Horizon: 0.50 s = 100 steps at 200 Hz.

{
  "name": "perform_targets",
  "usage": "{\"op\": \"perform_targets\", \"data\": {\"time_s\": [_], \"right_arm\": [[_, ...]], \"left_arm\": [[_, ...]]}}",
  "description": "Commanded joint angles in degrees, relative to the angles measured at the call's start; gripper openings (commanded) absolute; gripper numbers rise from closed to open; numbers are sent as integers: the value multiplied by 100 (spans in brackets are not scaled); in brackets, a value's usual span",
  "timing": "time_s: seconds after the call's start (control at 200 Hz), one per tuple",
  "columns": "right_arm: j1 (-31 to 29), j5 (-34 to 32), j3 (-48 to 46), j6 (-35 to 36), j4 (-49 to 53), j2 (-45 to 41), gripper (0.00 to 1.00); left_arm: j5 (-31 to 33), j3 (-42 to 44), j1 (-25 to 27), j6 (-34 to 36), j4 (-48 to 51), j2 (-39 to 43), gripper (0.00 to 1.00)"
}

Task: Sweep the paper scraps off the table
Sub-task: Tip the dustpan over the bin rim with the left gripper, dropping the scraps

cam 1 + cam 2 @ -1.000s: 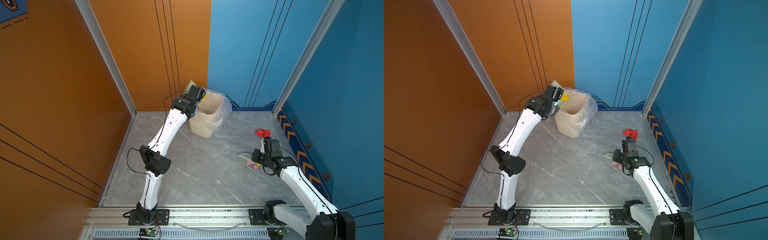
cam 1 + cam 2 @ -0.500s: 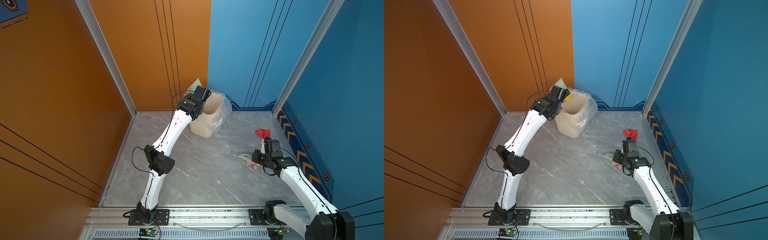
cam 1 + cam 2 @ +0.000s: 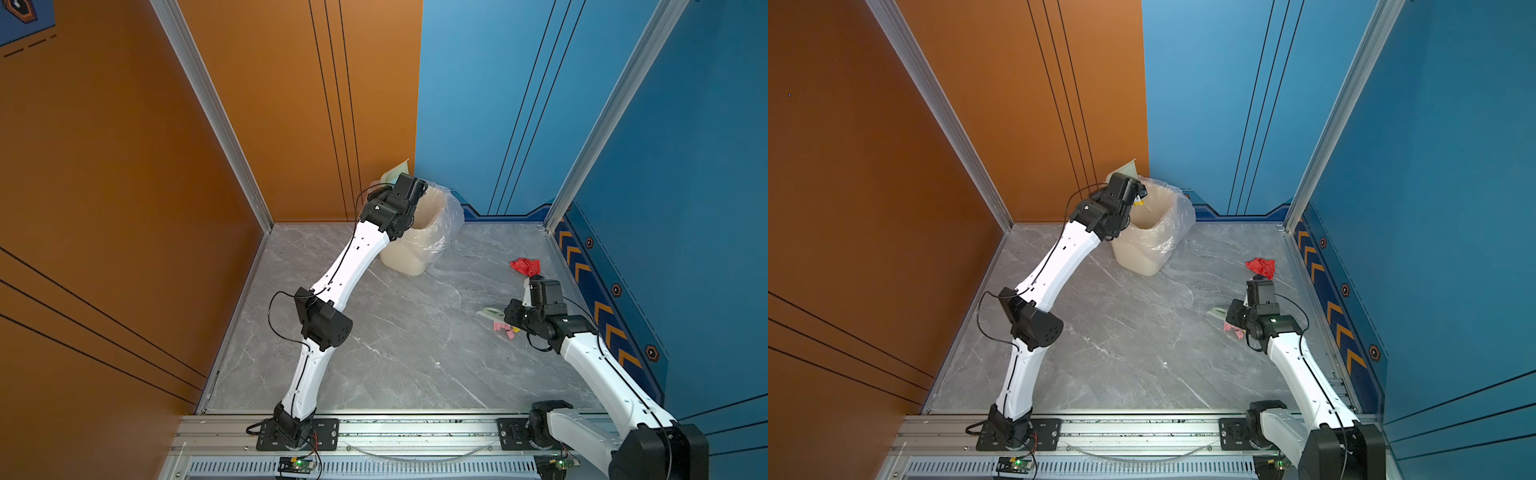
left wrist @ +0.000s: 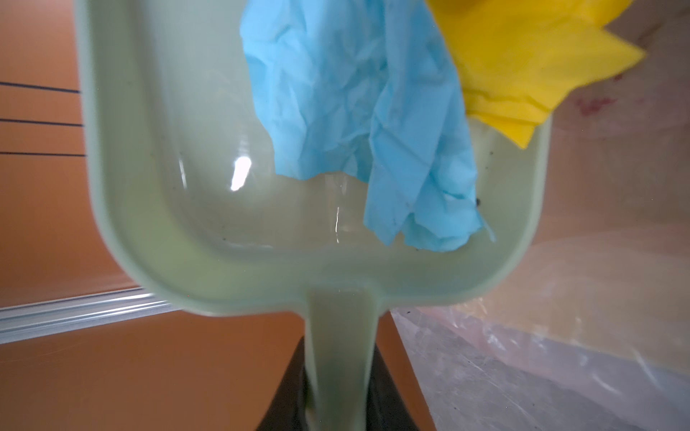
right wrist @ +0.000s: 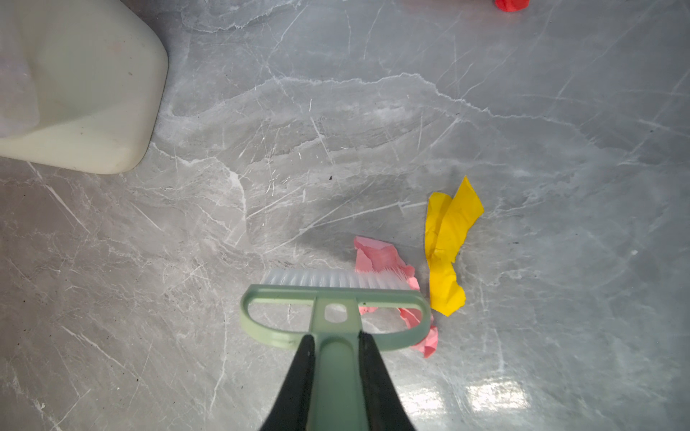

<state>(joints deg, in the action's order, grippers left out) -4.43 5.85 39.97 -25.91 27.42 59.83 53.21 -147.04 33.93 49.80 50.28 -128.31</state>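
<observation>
Table [image 3: 415,353]: grey marble pattern with white veins, aluminium rails along its edges.
Bin [image 3: 409,257]: cream, clear liner, stands at the middle of the far edge.
Red scrap [image 3: 525,266]: near the right edge, farther back.
Pink scrap [image 5: 381,257], yellow scrap [image 5: 448,239]: side by side, near the right edge.

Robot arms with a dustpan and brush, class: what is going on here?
The left claw holds a pale green dustpan by its handle, raised at the cream bin, with a light blue scrap and a yellow wad in the pan. The right claw holds the brush, bristles on a pink scrap beside a yellow strip on the table. A red scrap lies farther off.
</observation>
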Motion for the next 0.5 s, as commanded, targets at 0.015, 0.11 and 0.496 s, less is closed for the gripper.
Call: {"op": "perform_targets", "data": {"time_s": [0.015,0.11,0.496], "right_arm": [[39,89,-84,49,-114,-50,0],[47,110,-111,51,-114,-73,0],[81,136,-181,58,-112,-169,0]], "left_arm": [[269,80,61,604,-318,-21,0],[324,140,61,931,-433,-26,0],[365,312,26,1827,-1008,26,0]]}}
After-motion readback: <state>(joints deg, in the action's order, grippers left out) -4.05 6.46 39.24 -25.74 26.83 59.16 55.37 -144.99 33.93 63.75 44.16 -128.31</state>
